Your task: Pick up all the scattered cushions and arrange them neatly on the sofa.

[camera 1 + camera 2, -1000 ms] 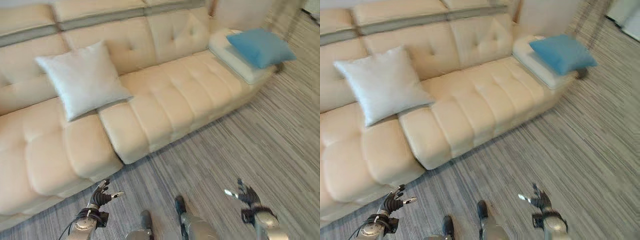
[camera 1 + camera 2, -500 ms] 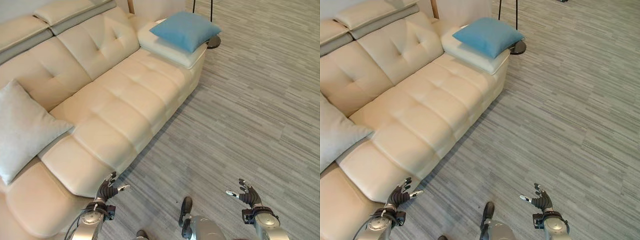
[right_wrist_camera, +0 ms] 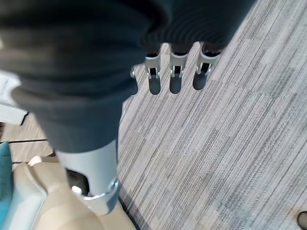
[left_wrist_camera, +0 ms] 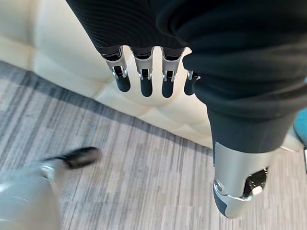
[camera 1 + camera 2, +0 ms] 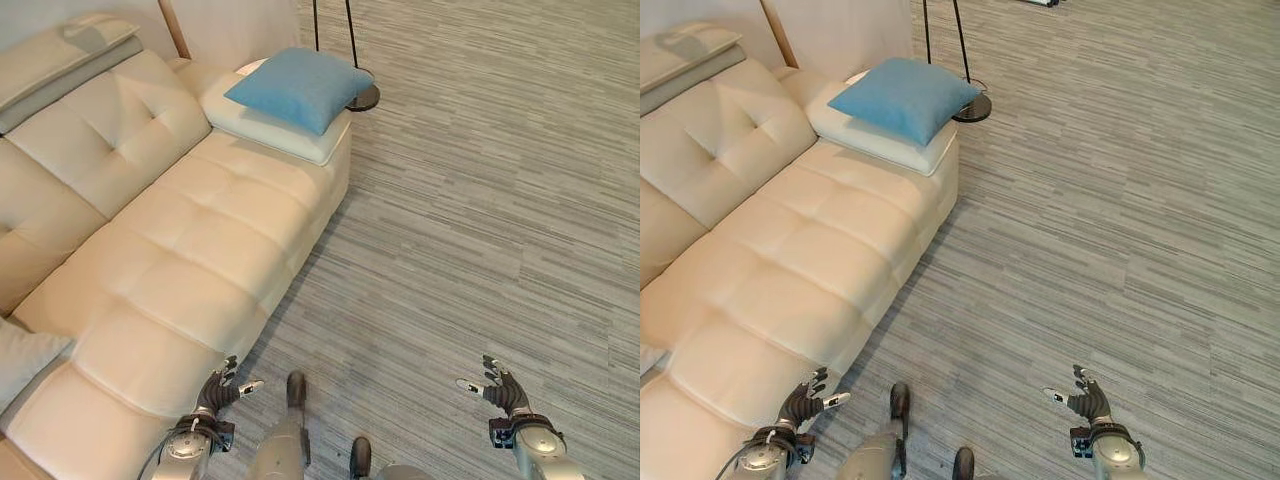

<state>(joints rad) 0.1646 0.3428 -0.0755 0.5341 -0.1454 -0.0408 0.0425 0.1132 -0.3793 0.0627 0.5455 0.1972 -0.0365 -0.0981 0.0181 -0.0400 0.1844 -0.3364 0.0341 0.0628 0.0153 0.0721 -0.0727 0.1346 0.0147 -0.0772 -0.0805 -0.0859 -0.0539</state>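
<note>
Sofa [image 5: 180,250]: cream, tufted, running along the left side of the grey striped floor [image 5: 480,200].
Blue cushion [image 5: 297,87]: lying flat on the sofa's far armrest pad, beside the floor lamp base [image 5: 360,97].
Pale cushion [image 5: 22,355]: corner visible at the left edge, on the sofa seat.
Left hand [image 5: 222,388]: low, near the sofa's front edge, fingers relaxed and spread, holding nothing.
Right hand [image 5: 502,390]: above bare floor, well apart from the sofa, fingers relaxed and spread, holding nothing.
</note>
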